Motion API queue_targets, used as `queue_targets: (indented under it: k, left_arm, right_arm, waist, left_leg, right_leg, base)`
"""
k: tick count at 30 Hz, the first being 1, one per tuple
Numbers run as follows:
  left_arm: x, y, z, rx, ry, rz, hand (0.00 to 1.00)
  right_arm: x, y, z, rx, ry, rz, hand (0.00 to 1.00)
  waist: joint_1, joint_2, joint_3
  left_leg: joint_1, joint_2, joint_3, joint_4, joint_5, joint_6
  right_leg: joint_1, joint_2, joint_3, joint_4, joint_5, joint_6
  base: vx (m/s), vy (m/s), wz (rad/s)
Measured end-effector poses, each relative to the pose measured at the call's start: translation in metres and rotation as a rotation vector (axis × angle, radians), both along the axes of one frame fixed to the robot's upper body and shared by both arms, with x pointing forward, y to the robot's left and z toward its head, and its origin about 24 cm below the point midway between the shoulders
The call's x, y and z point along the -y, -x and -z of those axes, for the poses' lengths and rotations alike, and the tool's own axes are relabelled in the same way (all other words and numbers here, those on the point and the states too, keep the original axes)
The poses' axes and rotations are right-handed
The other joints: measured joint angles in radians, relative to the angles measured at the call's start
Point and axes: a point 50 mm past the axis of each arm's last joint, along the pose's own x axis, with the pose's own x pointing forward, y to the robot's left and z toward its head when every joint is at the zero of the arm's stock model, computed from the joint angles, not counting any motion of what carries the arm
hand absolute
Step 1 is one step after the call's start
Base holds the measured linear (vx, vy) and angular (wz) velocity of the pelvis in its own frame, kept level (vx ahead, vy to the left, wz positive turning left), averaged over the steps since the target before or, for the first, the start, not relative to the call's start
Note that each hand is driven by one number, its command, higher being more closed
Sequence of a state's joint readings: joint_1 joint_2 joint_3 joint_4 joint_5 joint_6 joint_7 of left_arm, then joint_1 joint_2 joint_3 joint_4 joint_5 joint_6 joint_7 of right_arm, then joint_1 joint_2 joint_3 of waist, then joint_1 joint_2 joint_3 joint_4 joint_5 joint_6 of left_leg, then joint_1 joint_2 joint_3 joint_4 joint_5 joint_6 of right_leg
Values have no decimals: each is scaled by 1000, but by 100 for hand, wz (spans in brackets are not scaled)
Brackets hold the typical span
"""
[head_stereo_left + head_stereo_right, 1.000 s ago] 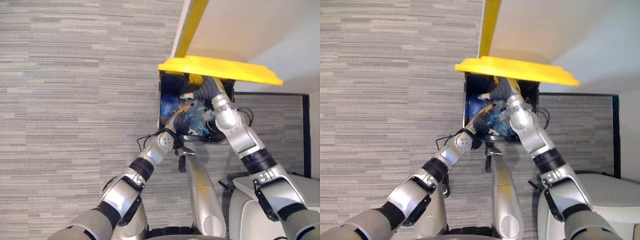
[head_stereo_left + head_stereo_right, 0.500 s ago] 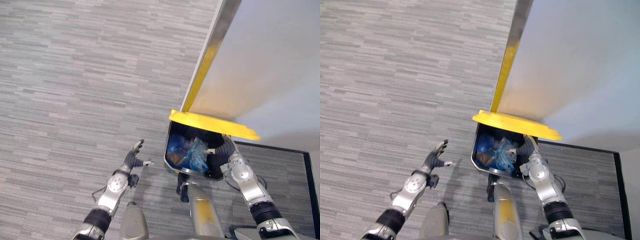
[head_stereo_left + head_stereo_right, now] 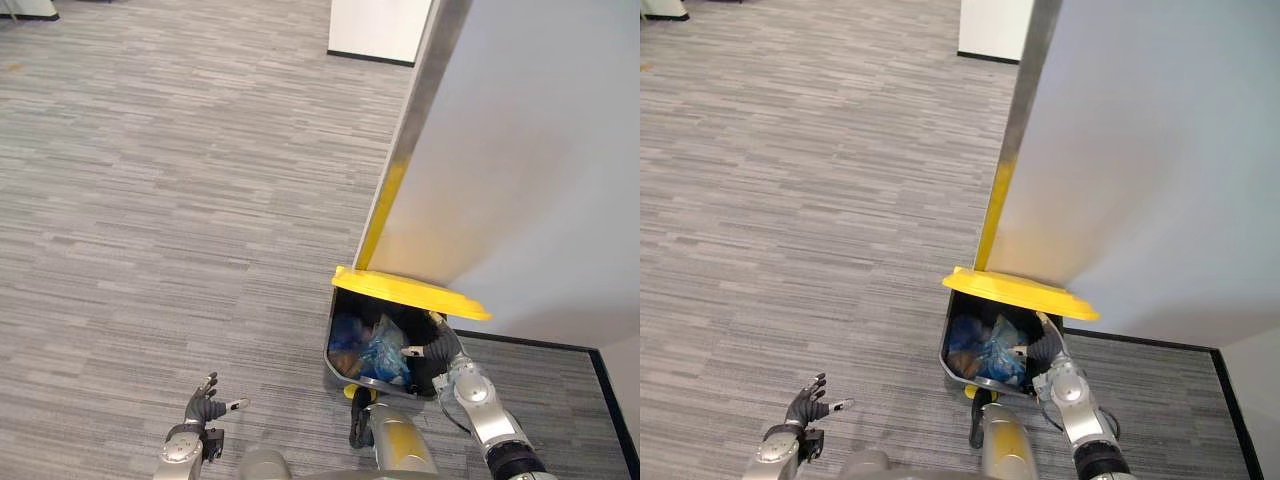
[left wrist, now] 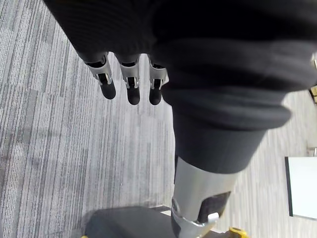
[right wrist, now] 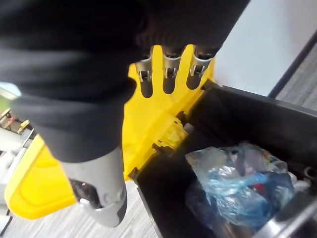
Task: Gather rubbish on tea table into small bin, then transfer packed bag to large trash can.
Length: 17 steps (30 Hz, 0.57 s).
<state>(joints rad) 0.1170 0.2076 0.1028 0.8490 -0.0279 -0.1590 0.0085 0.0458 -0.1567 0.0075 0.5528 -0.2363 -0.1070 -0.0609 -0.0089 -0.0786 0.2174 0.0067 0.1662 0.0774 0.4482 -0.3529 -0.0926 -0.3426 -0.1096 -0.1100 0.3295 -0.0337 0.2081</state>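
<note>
The large trash can (image 3: pixel 345 345) is black with a yellow lid (image 3: pixel 405 291) standing open above it, set against a white wall. Inside lies the packed blue bag (image 3: pixel 378 350), also seen as crumpled blue plastic (image 5: pixel 242 191) in the right wrist view. My right hand (image 3: pixel 441 348) is at the can's right rim under the lid, its fingers (image 5: pixel 168 74) straight and empty beside the yellow lid (image 5: pixel 153 124). My left hand (image 3: pixel 205 408) hovers over the carpet well left of the can, its fingers (image 4: pixel 130 84) straight, holding nothing.
A white wall panel (image 3: pixel 520 170) with a metal edge and a yellow strip (image 3: pixel 385 215) rises behind the can. A white cabinet (image 3: pixel 378 28) stands far back. A black-edged carpet section (image 3: pixel 590 400) lies right of the can. Grey carpet (image 3: pixel 150 200) stretches to the left.
The camera has tilted up and back. My left hand has come out of the can, leaving the blue bag inside, and moved left and down. My right hand stays at the can.
</note>
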Motion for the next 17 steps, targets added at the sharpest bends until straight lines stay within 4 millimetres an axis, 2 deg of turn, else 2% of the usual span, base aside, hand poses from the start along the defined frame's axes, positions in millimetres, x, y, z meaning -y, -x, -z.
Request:
queue_targets:
  k: [1, 2, 3, 5, 7, 8, 9, 10, 11, 12, 15, 17]
  left_arm:
    - [2, 3, 3, -10, 10, -27, 0]
    - [2, 6, 4, -19, 11, -45, 0]
    - [2, 10, 6, -32, 16, -63, 0]
    - [-2, 14, 7, -44, 22, -97, 0]
    - [0, 13, 7, -40, 30, -113, 0]
    - [-7, 12, 5, -28, 23, -146, 0]
    - [-4, 10, 6, -20, 48, -178, 0]
    - [-2, 9, 7, -20, 56, -179, 0]
    - [9, 3, 9, -15, 88, -180, 0]
    - [11, 0, 9, -15, 95, -178, 0]
    - [6, 2, 11, -32, 82, -181, 0]
    - [0, 6, 11, -47, 67, -184, 0]
  right_arm:
    - [-3, 14, 9, -40, -36, 24, 0]
    - [-4, 25, 15, -69, -66, 51, 0]
    - [-6, 48, 27, -131, -119, 101, 0]
    - [-12, 69, 36, -184, -187, 156, 0]
    - [-14, 80, 40, -207, -219, 197, 0]
    - [-13, 84, 41, -219, -217, 204, 0]
    - [-6, 84, 41, -213, -211, 229, 0]
    - [-4, 84, 41, -209, -213, 244, 0]
    - [8, 86, 45, -225, -210, 298, 0]
    - [14, 87, 48, -247, -202, 309, 0]
    - [26, 100, 57, -320, -185, 352, 0]
    - [30, 107, 61, -348, -177, 363, 0]
  waist:
    - [-5, -6, 2]
    - [-6, -7, 1]
    - [-5, -13, -3]
    - [0, -28, -19]
    - [-2, -43, -38]
    - [3, -66, -64]
    - [9, -49, -69]
    - [11, -43, -71]
    - [11, -9, -89]
    - [5, 7, -91]
    - [-3, 38, -110]
    - [-4, 41, -122]
  left_leg:
    - [-7, 2, 28, 11, 5, 6]
    - [-2, 6, 35, 10, 10, 9]
    - [8, 7, 43, -4, 26, 10]
    - [6, 7, 74, -47, 57, 5]
    - [-14, 8, 98, -76, 79, -3]
    - [-39, 6, 118, -81, 102, -25]
    - [-47, 15, 149, -110, 132, -34]
    - [-43, 18, 156, -124, 144, -34]
    - [-29, 27, 180, -204, 195, -41]
    - [-29, 30, 180, -235, 216, -44]
    - [10, 34, 169, -333, 270, -43]
    - [22, 30, 168, -359, 284, -38]
  right_leg:
    - [-89, -18, 8, 311, -54, -119]
    - [-100, -22, 7, 433, -75, -144]
    - [-89, -36, 6, 594, -97, -147]
    - [-38, -49, 21, 687, -121, -161]
    - [47, -65, 44, 626, -132, -152]
    - [109, -63, 43, 481, -214, -101]
    - [143, -40, 22, 361, -249, -114]
    - [151, -31, 23, 327, -253, -121]
    - [194, 4, 32, 163, -250, -130]
    - [213, 17, 33, 108, -238, -150]
    - [245, 41, 24, 24, -191, -165]
    - [254, 46, 23, -5, -173, -162]
  base:
    - [-289, 99, -69]
    - [-245, 69, -41]
    - [-216, 50, -22]
    - [-179, -44, -46]
    - [-75, -155, -57]
    - [-44, -192, -66]
    - [-82, -183, -66]
    - [-55, -193, -65]
    - [-49, -150, -40]
    - [-55, -141, -30]
    - [-118, -49, 0]
    - [-54, 1, 1]
